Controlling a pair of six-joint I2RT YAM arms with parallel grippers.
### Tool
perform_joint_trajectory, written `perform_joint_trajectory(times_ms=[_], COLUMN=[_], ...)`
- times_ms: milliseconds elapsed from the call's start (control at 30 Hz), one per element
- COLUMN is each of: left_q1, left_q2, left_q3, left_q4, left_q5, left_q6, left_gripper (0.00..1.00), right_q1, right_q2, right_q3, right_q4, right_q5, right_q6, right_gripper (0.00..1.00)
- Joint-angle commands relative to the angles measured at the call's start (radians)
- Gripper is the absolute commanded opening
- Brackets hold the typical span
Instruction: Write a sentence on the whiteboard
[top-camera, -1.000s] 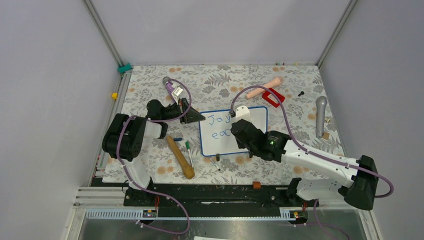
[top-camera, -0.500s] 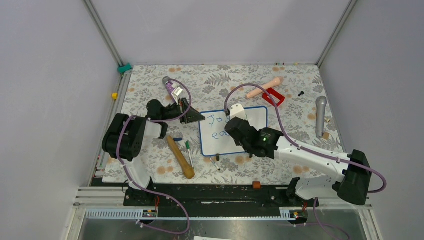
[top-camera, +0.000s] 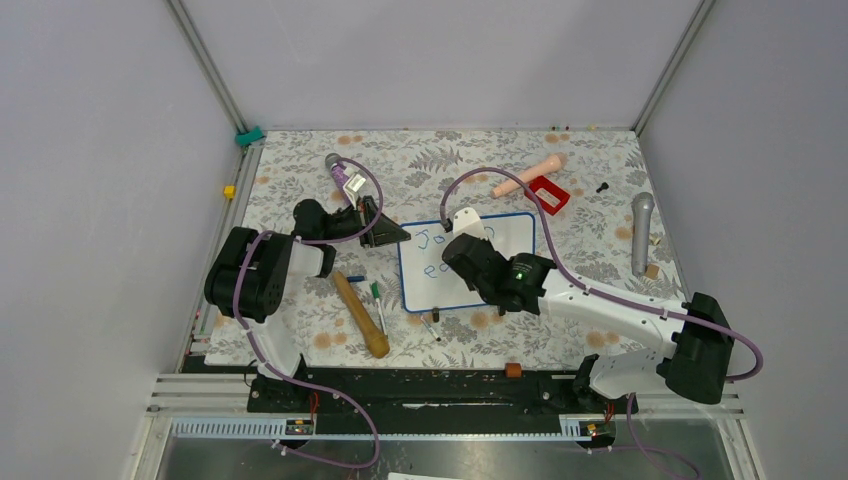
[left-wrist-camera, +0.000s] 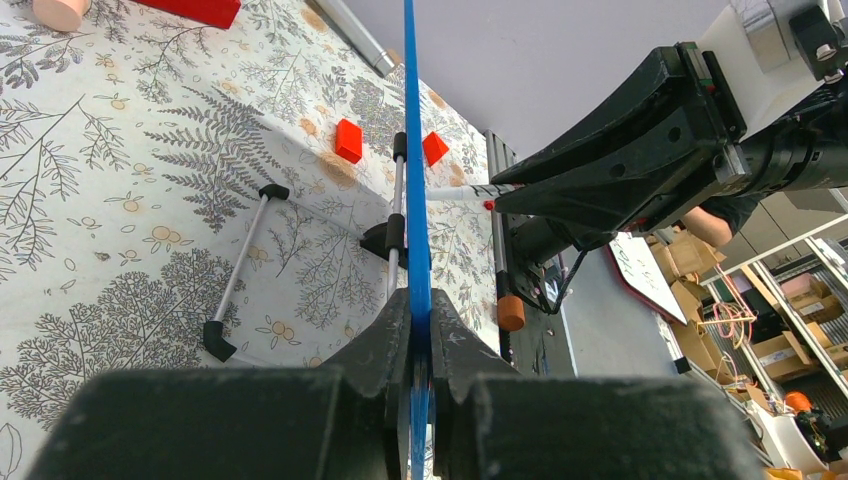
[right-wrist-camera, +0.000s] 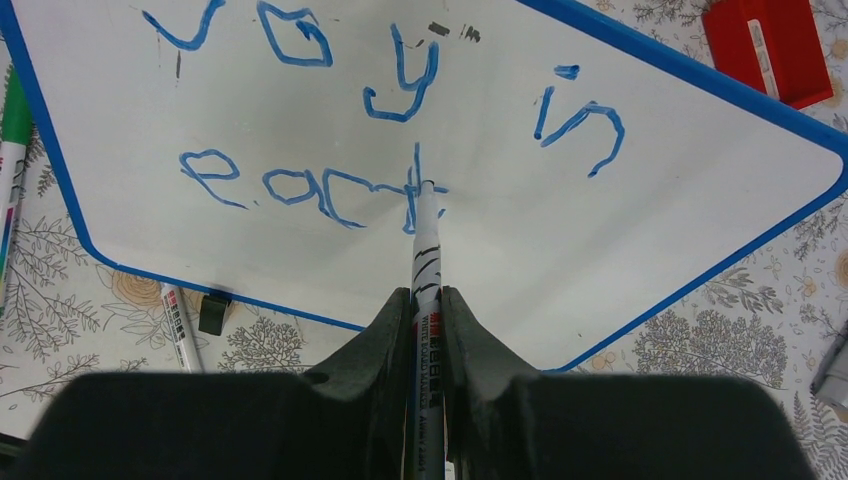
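The whiteboard (top-camera: 512, 240), glossy white with a thin blue frame, is held up above the flowered table mat. My left gripper (top-camera: 403, 236) is shut on its left edge; the left wrist view shows the blue frame (left-wrist-camera: 414, 150) edge-on between the jaws of the left gripper (left-wrist-camera: 418, 305). My right gripper (right-wrist-camera: 427, 295) is shut on a white board marker (right-wrist-camera: 428, 240), whose tip touches the board. The sentence (right-wrist-camera: 400, 80) reads "Joy in" in blue, with "eac" and an upright stroke below, right at the tip. From above, the right gripper (top-camera: 455, 250) covers most of the letters (top-camera: 432, 243).
A wooden stick (top-camera: 360, 315), a green marker (top-camera: 377, 300) and another marker (top-camera: 430, 326) lie left of and below the board. A red block (top-camera: 546, 193), a peach cylinder (top-camera: 528, 175) and a grey microphone (top-camera: 641, 232) lie to the right and behind.
My right arm has shifted slightly left over the board with the marker, still covering some of the written letters from above. The left gripper and the board have stayed put.
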Motion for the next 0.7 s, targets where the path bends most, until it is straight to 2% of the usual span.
perform_joint_trajectory(times_ms=[0, 200, 533, 667], left_q1=[-0.005, -0.007, -0.006, -0.006], left_q2=[-0.016, -0.016, -0.018, -0.018], left_q3=[0.009, 0.008, 0.008, 0.008], left_q4=[0.084, 0.083, 0.084, 0.084], left_q5=[-0.003, -0.004, -0.005, -0.004], left_q6=[-0.007, -0.008, -0.006, -0.006], left_gripper=[0.0, 0.0, 0.0, 0.0], right_q1=[0.007, 0.007, 0.007, 0.007], right_q2=[0.004, 0.001, 0.019, 0.013], right_q3=[0.025, 0.019, 0.056, 0.046], right_q4=[-0.018, -0.028, -0.042, -0.051], right_q5=[-0.022, -0.081, 0.107, 0.02], right_q6=[0.004, -0.001, -0.01, -0.012], right_gripper=[0.0, 0.0, 0.0, 0.0])
